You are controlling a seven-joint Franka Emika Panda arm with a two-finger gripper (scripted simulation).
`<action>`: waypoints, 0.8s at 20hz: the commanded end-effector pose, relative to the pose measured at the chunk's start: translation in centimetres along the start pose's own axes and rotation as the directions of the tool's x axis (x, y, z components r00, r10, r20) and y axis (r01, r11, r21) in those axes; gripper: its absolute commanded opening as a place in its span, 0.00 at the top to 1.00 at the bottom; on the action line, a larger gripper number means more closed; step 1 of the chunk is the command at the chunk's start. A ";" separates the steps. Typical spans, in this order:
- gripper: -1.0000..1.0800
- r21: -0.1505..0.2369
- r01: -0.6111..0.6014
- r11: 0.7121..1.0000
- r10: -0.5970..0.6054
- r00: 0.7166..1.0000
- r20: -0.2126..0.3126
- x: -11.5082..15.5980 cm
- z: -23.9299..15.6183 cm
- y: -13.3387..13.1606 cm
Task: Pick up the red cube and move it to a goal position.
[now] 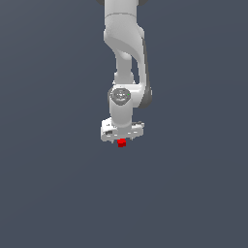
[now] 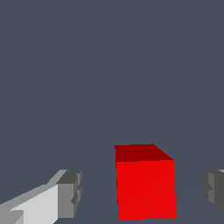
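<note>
Red against flat grey: cube (image 1: pixel 121 143) sitting just under the white gripper (image 1: pixel 122 139) in the exterior view, tucked below the hand's wide bar, a little toward that view's right of the bar's middle. Too small there to tell faces apart, or to see fingers at all. Whether resting on a surface or lifted, cannot tell: background uniform, no shadow, no edge.

Much more from the wrist view. Cube (image 2: pixel 145 188) large and plain, darker top face, brighter front face, standing between two grey fingertips (image 2: pixel 70 194). Gripper (image 2: pixel 142 192) spread wide: clear grey gaps on both sides of the cube, neither pad touching it. Gap wider on the side of the fingertip with the white link behind it; cube nearer the other pad.

Cut off: most of the second fingertip at the frame's border, and the arm's upper links out of the exterior view's top.
</note>
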State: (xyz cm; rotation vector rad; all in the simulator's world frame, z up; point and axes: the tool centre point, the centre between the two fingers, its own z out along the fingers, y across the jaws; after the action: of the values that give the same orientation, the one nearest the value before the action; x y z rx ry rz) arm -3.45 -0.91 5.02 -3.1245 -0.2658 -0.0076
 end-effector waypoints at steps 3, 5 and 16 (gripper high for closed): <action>0.04 -0.003 0.033 0.999 -0.033 0.999 0.004 -0.7 2.3 0.2; 0.04 -0.004 0.041 0.999 -0.041 0.999 0.005 -0.8 2.9 0.3; 1.00 -0.005 0.043 0.999 -0.043 0.999 0.006 -0.8 3.0 0.4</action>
State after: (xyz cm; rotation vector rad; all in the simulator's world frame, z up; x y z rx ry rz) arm -4.16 -1.37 1.97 -3.1237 -0.3332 0.0008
